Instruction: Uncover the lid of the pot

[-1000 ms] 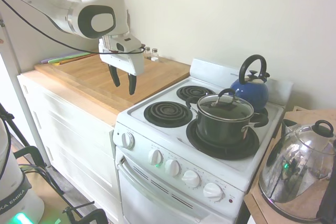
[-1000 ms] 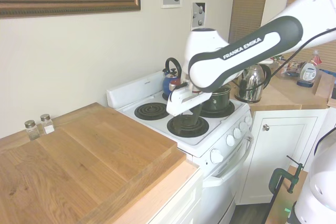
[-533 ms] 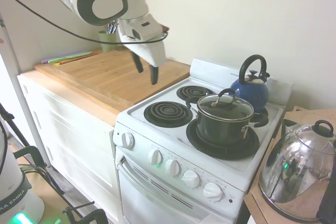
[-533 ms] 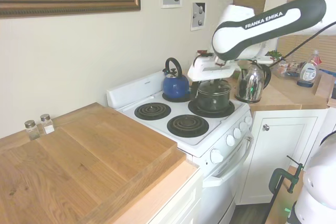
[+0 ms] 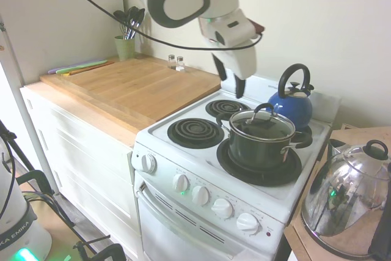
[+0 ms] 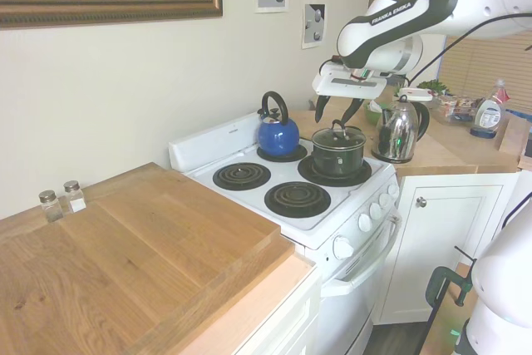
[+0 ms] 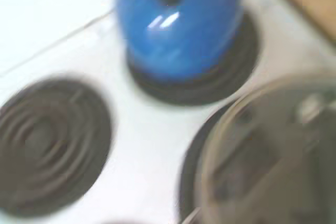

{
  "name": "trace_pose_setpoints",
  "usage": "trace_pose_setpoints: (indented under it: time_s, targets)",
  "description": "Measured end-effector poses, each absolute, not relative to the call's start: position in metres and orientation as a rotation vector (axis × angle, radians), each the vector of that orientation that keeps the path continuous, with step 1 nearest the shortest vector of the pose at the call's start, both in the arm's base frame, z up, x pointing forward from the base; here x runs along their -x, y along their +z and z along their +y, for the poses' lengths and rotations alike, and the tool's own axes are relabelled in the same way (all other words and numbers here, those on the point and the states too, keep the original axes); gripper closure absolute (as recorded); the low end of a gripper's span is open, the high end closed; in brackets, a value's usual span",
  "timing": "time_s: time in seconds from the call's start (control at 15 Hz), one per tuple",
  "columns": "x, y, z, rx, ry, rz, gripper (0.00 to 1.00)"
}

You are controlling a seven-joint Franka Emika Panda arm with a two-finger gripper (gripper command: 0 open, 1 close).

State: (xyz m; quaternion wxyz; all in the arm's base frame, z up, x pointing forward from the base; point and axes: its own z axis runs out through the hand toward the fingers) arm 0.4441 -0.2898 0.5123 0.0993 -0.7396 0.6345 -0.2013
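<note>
Steel-rimmed glass covered the pot (image 5: 261,146), which sat on the front right burner of the white stove (image 5: 183,151); the lid (image 5: 262,125) lay flat on the rim with its black arched handle (image 5: 264,109) upright. In the second exterior view the same pot (image 6: 337,152) and lid (image 6: 338,133) stood between the blue kettle (image 6: 275,134) and the chrome kettle (image 6: 397,130).

The gripper (image 5: 230,79) hung in the air above the back of the stove, up and to the side of the pot, touching nothing. Its two dark fingers pointed downward and were spread apart, with nothing between them. From the other side the gripper (image 6: 337,109) appeared just above the lid's handle, fingers parted, still clear of it.

The blue kettle (image 5: 292,103) rested on the rear burner just behind the pot, and the chrome kettle (image 5: 345,200) stood on the wooden counter beside the stove. Two coil burners were bare.

The wrist view was blurred; it showed the blue kettle (image 7: 178,22) on its burner, one bare coil (image 7: 50,142), and part of the lid (image 7: 268,156) at the edge.
</note>
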Motion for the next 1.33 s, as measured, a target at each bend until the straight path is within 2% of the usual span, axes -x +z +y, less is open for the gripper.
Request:
trace_pose_setpoints:
  time_s: [0.4, 0.47, 0.67, 1.33]
  targets:
    - [-0.460, 0.501, -0.313, 2.111, -0.607, 2.059, 0.00]
    - [-0.467, 0.493, -0.316, 2.114, -0.594, 2.074, 1.00]
    - [-0.479, 0.483, -0.321, 2.126, -0.577, 2.082, 1.00]
    - [-0.478, 0.476, -0.324, 2.121, -0.542, 2.097, 1.00]
